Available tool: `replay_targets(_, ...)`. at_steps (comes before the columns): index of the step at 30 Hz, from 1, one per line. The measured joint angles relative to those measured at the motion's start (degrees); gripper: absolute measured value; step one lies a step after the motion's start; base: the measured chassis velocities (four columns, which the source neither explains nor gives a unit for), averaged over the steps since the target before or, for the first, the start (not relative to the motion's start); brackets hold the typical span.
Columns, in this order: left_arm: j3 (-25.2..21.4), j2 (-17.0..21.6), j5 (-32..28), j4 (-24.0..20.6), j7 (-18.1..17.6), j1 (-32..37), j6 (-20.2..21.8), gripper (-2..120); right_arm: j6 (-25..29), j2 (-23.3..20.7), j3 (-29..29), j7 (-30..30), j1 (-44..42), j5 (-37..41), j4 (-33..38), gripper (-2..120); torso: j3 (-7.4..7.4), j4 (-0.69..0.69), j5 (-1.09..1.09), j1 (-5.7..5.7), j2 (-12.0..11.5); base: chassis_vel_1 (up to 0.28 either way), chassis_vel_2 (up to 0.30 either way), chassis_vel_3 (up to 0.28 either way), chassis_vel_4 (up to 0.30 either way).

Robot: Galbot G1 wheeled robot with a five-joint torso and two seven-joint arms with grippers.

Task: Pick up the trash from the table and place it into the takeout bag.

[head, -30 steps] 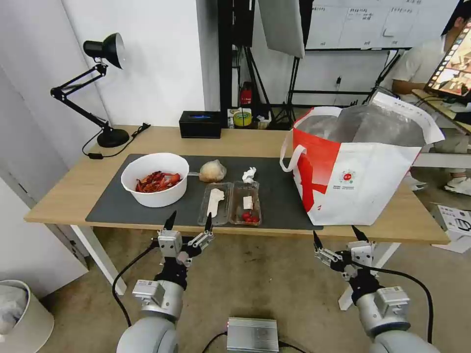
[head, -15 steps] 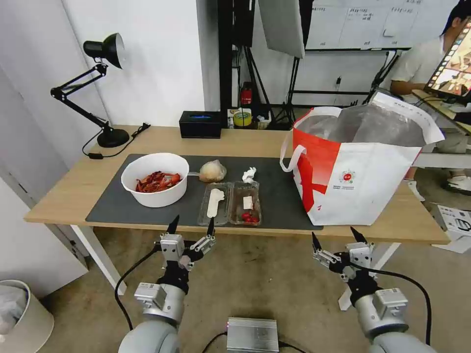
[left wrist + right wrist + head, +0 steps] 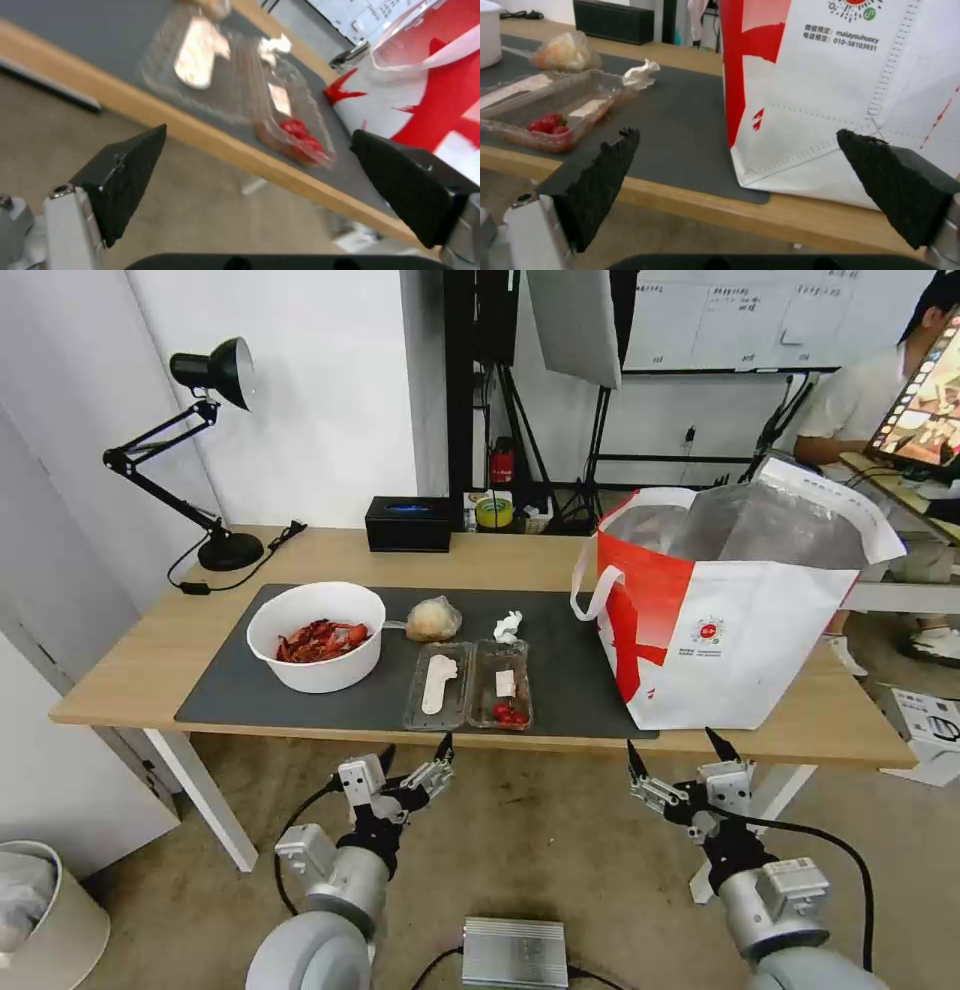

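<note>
- In front of the counter (image 3: 500,560), below its near edge, both arms are waiting; the left claw (image 3: 412,762) is sitting with its fingers spread wide and holding nothing, just short of the clear hinged tray (image 3: 468,684).
- Compared with a second ago, the left claw is lower and is turning, its fingers now leaning toward the takeout bag (image 3: 720,620) rather than pointing up at the counter.
- The right claw (image 3: 672,750) is likewise wide and empty, in front of the takeout bag's near corner, and has barely shifted.
- On the dark mat (image 3: 570,670), all the trash is lying untouched: the white bowl of crayfish shells (image 3: 316,636) farthest from the takeout bag, the small bag with a beige lump (image 3: 433,619) and the crumpled tissue (image 3: 508,625) behind the tray.
- The takeout bag is standing upright and open at the mat's end, its foil lining showing.
- Judging from this, the left arm is only re-aiming; no piece is picked up yet, so the whole task is still ahead.
</note>
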Motion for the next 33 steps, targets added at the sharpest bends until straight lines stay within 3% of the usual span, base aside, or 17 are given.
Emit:
replay_targets(2, 0.6, -0.2, -6.8, -0.1, -2.5, -0.5, 1.5, 100, 0.3, -0.1, -0.1, 0.0, -0.1, -0.3, 0.0, 100, 0.00, 0.00, 0.00, 0.00, 0.0, 0.000, 0.000, 0.000, 0.000)
replay_targets(6, 0.5, -0.6, -11.1, -0.1, -3.7, -0.9, 2.2, 100, 0.7, 0.0, -0.2, -0.1, -0.5, -0.6, 0.3, 100, 0.00, 0.00, 0.01, 0.00, 0.0, 0.000, 0.000, 0.000, 0.000)
replay_targets(8, -0.1, -0.9, -17.4, 0.1, -4.7, -1.4, 2.4, 100, 0.9, 0.2, -0.3, -0.1, -0.9, -0.7, 1.3, 100, 0.00, 0.00, 0.00, 0.00, 0.0, 0.000, 0.000, 0.000, 0.000)
replay_targets(12, -0.7, -1.3, -22.4, 0.1, -5.8, -2.6, 2.3, 100, 1.1, 0.3, -0.3, -0.1, -1.1, -1.1, 1.6, 100, 0.00, 0.00, 0.00, 0.00, 0.0, 0.000, 0.000, 0.000, 0.000)
replay_targets(25, -2.0, -4.4, -27.4, -0.3, -8.5, -4.8, 2.4, 100, 2.4, 1.5, -0.9, -0.2, -2.2, -2.5, 2.0, 100, 0.00, 0.00, 0.00, 0.00, 0.0, 0.000, 0.000, 0.000, 0.000)
replay_targets(33, -2.7, -5.1, -29.6, 1.0, -12.7, -7.9, 2.7, 100, 2.6, 2.1, -1.6, -0.1, -2.5, -3.8, 2.0, 100, 0.00, 0.00, 0.00, 0.00, 0.0, 0.000, 0.000, 0.000, 0.000)
